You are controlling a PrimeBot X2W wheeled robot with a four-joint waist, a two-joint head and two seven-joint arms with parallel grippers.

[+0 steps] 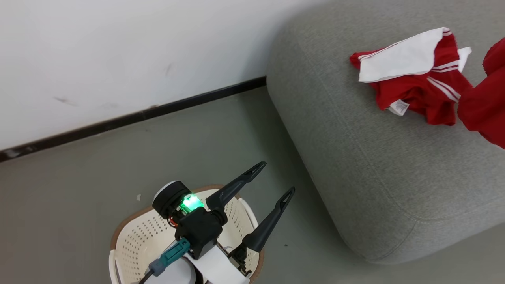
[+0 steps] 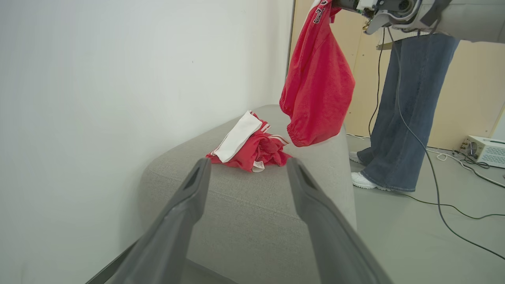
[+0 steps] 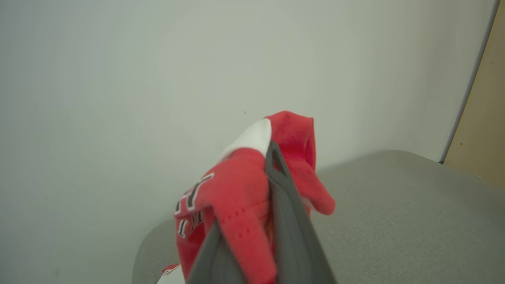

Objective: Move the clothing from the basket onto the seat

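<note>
Left claw [image 1: 276, 178] gapes wide over the basket [image 1: 132, 236]. Right claw [image 3: 273, 154] pinches the lettered red garment [image 3: 236, 197], dangling above the seat [image 1: 355, 165]; the tagged garment [image 1: 418, 86] lies on the seat below that claw

In the head view you lose most of the held garment [image 1: 483, 106] past the right edge, and the left gripper [image 1: 275, 178] covers part of the basket [image 1: 134, 236], which the bottom edge also cuts. Fabric buries the left fingertip of the right gripper [image 3: 269, 157] in its wrist view; the lettering [image 3: 193, 205] there blurs beyond reading. The person [image 2: 406, 118] is cut off above the thighs.
</note>
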